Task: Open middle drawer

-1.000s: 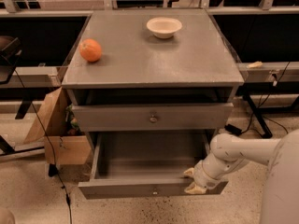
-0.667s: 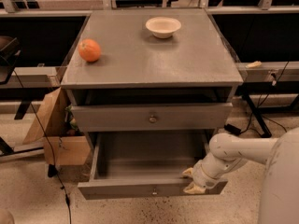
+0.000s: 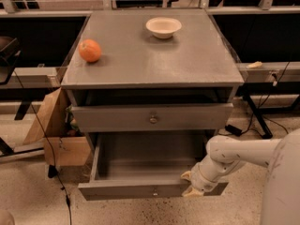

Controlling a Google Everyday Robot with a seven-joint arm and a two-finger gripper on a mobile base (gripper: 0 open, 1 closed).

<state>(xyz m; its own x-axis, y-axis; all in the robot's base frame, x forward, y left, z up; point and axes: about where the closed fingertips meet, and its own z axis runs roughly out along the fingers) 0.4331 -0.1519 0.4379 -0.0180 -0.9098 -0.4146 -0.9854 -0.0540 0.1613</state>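
Hanging at the near edge, the gripper (image 3: pixel 191 184) is sitting against the front of the middle drawer (image 3: pixel 140 158), just right of its knob (image 3: pixel 154 191). It's spread open. The drawer is sticking well out toward the camera, front running left-right, so any further pull is probably going straight back toward the camera. The arm is covering the drawer's right corner, and anything below is hidden. Farther back, an orange (image 3: pixel 90 50) and a bowl (image 3: pixel 163 27) are sitting on top.

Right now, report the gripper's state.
Gripper: open; it sits at the pulled-out drawer's front edge, right of its knob.
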